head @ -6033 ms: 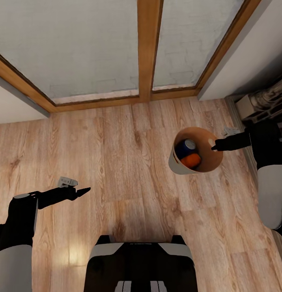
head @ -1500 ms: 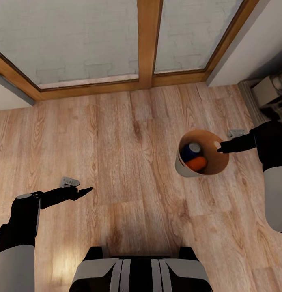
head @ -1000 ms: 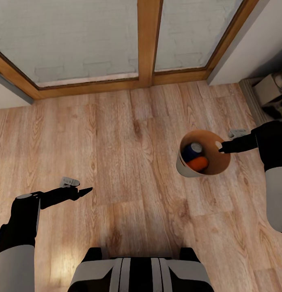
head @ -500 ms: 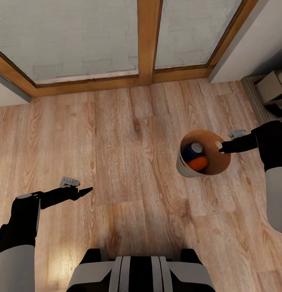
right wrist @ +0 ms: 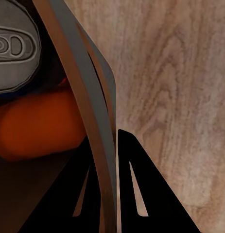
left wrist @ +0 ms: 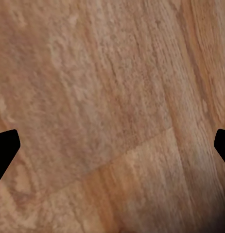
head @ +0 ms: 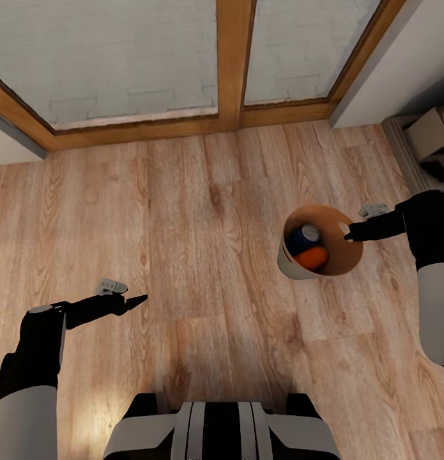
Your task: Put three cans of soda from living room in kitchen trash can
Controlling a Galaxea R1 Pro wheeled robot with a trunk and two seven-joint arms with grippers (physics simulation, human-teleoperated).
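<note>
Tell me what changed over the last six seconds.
The view shifted: door frame and floor slid in the picture, so the robot moved. The right pincer stays shut on the tash can rim, blue can and orange can inside. The left pincer stays open, empty.

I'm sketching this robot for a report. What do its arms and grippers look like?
Each arm has a pale grey upper segment and a matte black forearm. The left gripper and right gripper are black and taper to thin pointed tips, each with a small light grey bracket beside it. In the right wrist view the fingers are black, wedge-shaped, with slim triangular cut-outs. No cables or markings show.
</note>
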